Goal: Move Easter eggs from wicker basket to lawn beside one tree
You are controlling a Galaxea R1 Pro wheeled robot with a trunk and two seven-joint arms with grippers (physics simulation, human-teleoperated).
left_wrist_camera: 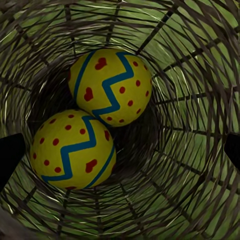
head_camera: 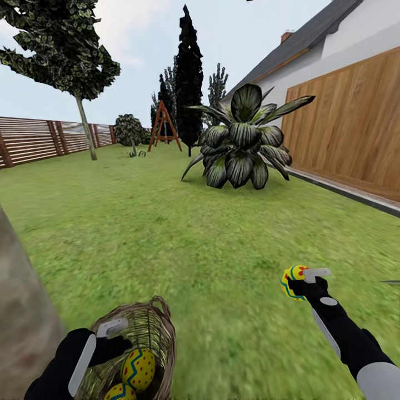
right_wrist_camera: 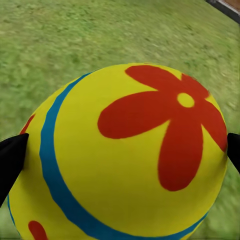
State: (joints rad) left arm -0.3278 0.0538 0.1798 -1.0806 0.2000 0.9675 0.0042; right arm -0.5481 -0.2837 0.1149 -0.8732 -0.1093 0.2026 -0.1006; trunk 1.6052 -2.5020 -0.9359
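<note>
The right end effector (head_camera: pixel 300 282) is clamped on one Easter egg (right_wrist_camera: pixel 120 155) above the lawn (head_camera: pixel 211 233). It should be lowered gently beside the pale trunk (head_camera: pixel 22 311), so it cannot roll. Two eggs (left_wrist_camera: pixel 110 87) remain in the wicker basket (head_camera: pixel 158 328), which the left end effector (head_camera: pixel 111 333) reaches into; whether it is apart or together I cannot tell.

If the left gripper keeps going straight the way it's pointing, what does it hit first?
Probably the upper Easter egg in the wicker basket, dead ahead of the left gripper; the lower egg lies beside it, depth unclear.
</note>
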